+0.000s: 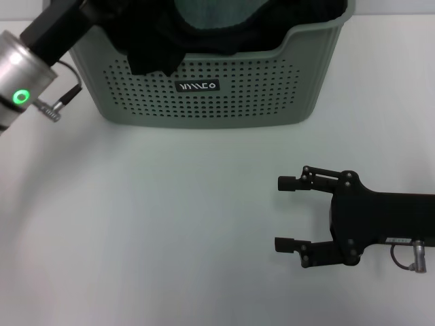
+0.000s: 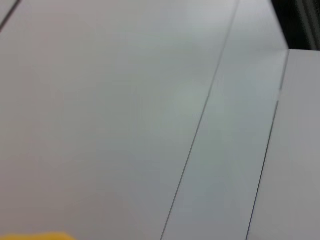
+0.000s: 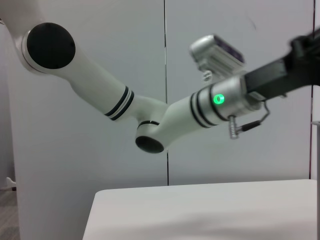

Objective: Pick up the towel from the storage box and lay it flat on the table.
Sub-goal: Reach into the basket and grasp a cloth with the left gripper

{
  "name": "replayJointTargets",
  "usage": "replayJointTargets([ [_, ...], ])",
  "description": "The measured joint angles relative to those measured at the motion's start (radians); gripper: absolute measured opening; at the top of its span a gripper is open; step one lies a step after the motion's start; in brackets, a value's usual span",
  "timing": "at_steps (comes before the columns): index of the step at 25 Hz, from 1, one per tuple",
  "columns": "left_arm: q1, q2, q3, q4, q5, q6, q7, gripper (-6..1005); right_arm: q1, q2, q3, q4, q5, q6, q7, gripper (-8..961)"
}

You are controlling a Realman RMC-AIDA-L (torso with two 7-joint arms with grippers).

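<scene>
The storage box [image 1: 204, 102], a pale green perforated basket with a black label, stands at the far middle of the table [image 1: 170, 224]. A black cloth [image 1: 153, 51] hangs over its front rim, and a teal-grey cloth [image 1: 217, 13] lies inside. The towel shows only as a yellow sliver [image 2: 40, 236] at the edge of the left wrist view. My left gripper's black body [image 1: 64, 27] reaches over the box's left corner, its tips out of frame. My right gripper [image 1: 284, 212] rests open and empty low at the right, in front of the box.
The left arm's silver wrist [image 1: 20, 75] with a green light hangs over the table's far left. In the right wrist view that arm [image 3: 165, 120] stretches across a grey panelled wall. White table spreads between the box and the right gripper.
</scene>
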Motion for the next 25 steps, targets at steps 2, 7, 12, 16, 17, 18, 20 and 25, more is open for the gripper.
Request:
replayJointTargets([
  [2,-0.012,-0.005,0.028,0.006,-0.009,-0.035,-0.018,831,0.0,0.001,0.001,0.004,0.001,0.0,-0.005,845],
  [7,-0.01,-0.011,0.162,0.074,-0.097,-0.158,-0.026,798,0.006,0.001,0.0,0.004,0.004,0.001,-0.006,845],
  [12,0.089,-0.007,0.299,0.291,-0.166,-0.348,-0.039,766,0.006,0.001,-0.002,0.005,0.004,-0.003,-0.006,845],
  [16,0.175,-0.007,0.398,0.436,-0.171,-0.507,-0.035,760,0.001,0.001,0.002,0.006,0.004,-0.004,-0.014,846],
  [17,0.184,-0.008,0.41,0.447,-0.172,-0.534,-0.029,760,0.001,0.001,0.002,0.006,0.004,-0.004,-0.017,846],
  [18,0.19,-0.008,0.418,0.454,-0.172,-0.552,-0.024,760,0.002,0.001,0.002,0.007,0.004,-0.004,-0.018,846],
  [20,0.202,-0.006,0.42,0.463,-0.183,-0.565,-0.012,761,0.003,0.001,0.001,0.007,0.004,-0.005,-0.018,846],
  [25,0.238,-0.002,0.411,0.522,-0.22,-0.562,0.104,760,0.006,0.0,0.001,0.02,0.004,-0.005,-0.018,846],
])
